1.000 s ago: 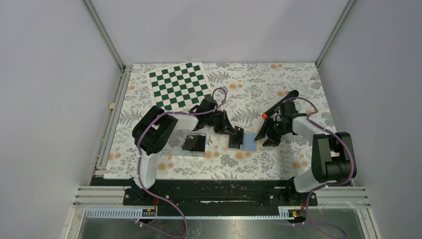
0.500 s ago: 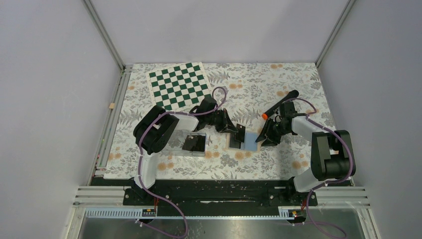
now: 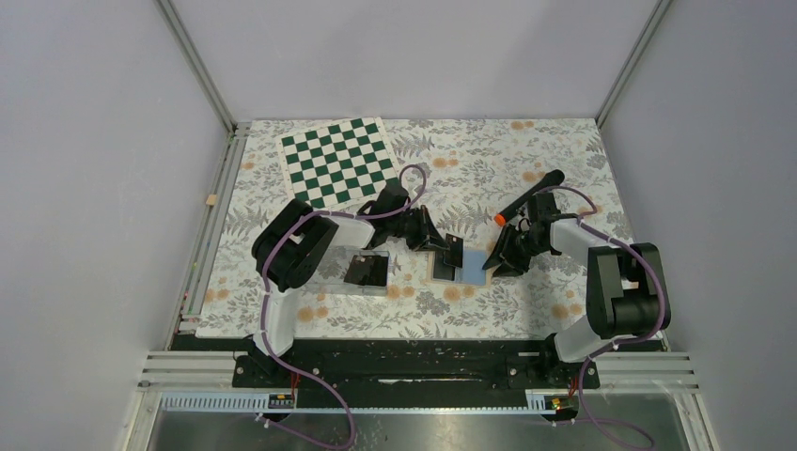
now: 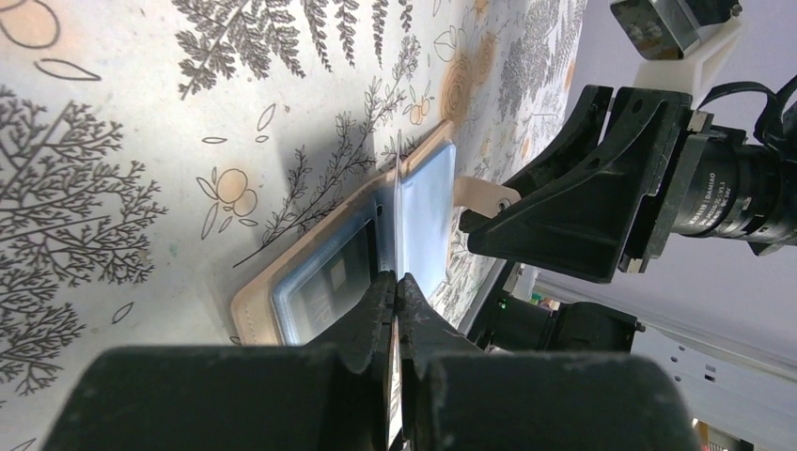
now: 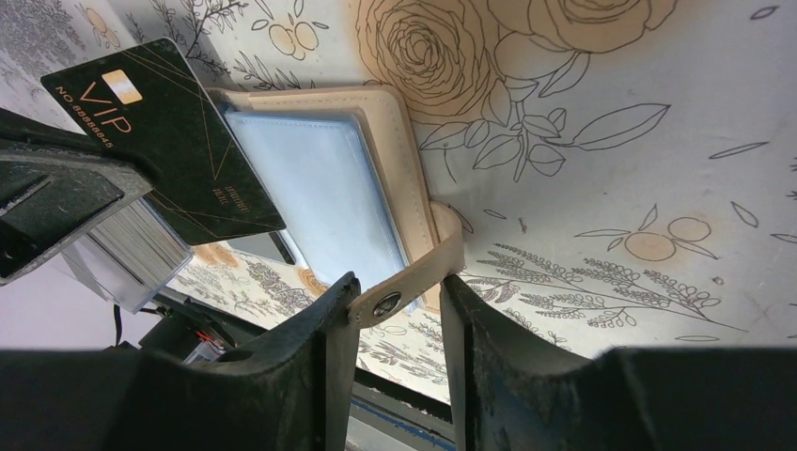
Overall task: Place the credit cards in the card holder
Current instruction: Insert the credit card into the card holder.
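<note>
Over holder's (image 3: pixel 473 266) left half: VIP card (image 5: pixel 160 132) clamped in shut left jaws, tilted, hanging above a pocket, not yet slid in. Holder lying open on worktop (image 3: pixel 526 310), blue lining up. Right jaws partway apart astride strap (image 5: pixel 404 287) at holder's right edge; pinching or merely bracketing, cannot tell. Left of holder, tray (image 3: pixel 385 287) with more cards (image 3: pixel 367 270) waiting. Dark patch under left pocket's film, perhaps one card already seated; unclear. Judged early to midway: this insertion unfinished, tray load left.
</note>
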`<action>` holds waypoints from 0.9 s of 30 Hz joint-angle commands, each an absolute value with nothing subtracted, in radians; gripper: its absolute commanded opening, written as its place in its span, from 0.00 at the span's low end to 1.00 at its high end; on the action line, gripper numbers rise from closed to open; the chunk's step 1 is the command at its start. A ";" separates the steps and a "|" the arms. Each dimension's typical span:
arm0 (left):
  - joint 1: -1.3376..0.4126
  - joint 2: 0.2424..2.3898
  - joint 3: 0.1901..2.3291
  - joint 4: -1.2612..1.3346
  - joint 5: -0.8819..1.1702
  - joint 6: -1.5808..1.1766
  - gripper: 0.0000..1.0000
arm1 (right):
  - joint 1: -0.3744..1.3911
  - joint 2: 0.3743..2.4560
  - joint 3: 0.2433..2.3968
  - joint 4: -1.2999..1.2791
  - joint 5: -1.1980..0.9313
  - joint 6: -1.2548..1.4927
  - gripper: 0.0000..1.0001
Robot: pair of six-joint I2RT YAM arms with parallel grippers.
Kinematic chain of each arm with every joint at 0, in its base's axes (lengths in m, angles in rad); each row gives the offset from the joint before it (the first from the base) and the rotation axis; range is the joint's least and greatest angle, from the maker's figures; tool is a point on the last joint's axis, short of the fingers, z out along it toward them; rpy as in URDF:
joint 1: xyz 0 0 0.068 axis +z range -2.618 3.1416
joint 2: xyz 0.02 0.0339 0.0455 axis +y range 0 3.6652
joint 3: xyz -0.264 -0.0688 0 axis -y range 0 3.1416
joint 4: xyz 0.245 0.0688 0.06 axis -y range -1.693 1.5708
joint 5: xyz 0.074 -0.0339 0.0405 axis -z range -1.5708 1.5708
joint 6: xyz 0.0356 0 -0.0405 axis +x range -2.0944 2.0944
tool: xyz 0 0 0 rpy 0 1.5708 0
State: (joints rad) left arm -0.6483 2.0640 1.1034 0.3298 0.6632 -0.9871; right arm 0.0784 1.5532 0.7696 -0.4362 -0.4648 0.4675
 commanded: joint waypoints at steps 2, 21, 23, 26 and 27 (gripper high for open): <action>-0.654 2.057 1.105 0.319 0.611 -0.977 0.00 | 0.075 1.564 0.781 -0.440 -0.478 0.458 0.43; -0.692 2.024 1.077 0.294 0.588 -0.998 0.00 | 0.075 1.587 0.766 -0.403 -0.504 0.482 0.41; -0.695 2.023 1.074 0.291 0.587 -1.001 0.00 | 0.075 1.587 0.765 -0.399 -0.506 0.484 0.41; -0.701 2.023 1.074 0.288 0.588 -1.001 0.00 | 0.075 1.589 0.761 -0.395 -0.510 0.488 0.41; -0.704 2.022 1.072 0.288 0.589 -1.002 0.00 | 0.075 1.589 0.759 -0.393 -0.509 0.488 0.41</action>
